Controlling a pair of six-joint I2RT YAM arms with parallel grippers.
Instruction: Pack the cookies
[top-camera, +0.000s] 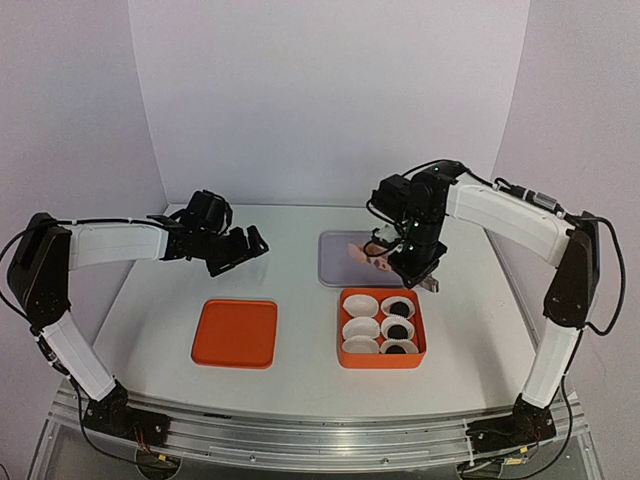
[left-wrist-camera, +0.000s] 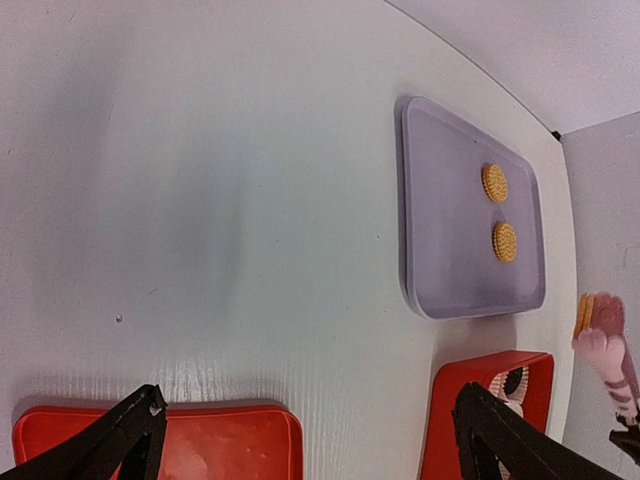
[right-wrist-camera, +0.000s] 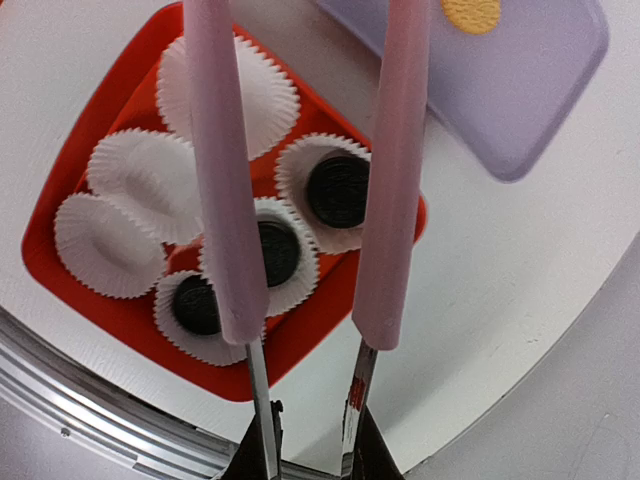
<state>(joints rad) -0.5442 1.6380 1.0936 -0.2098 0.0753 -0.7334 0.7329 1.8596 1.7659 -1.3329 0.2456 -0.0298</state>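
Observation:
Three dark cookies (top-camera: 397, 307) lie in white paper cups along the right column of the orange box (top-camera: 380, 358); the right wrist view shows them from above (right-wrist-camera: 338, 191). Two golden cookies (left-wrist-camera: 494, 183) rest on the lavender tray (left-wrist-camera: 450, 270). My right gripper (top-camera: 415, 265) (right-wrist-camera: 308, 455) is shut on the metal handles of pink-tipped tongs (right-wrist-camera: 225, 200), held above the box. In the left wrist view another golden cookie (left-wrist-camera: 584, 312) sits edge-on at the tong tips. My left gripper (top-camera: 240, 250) (left-wrist-camera: 308, 400) hangs open and empty over the bare table.
An orange lid (top-camera: 235, 333) lies flat left of the box, under my left gripper. Three empty paper cups (top-camera: 358, 301) fill the box's left column. The lavender tray (top-camera: 335, 262) sits just behind the box. White walls close the back and sides.

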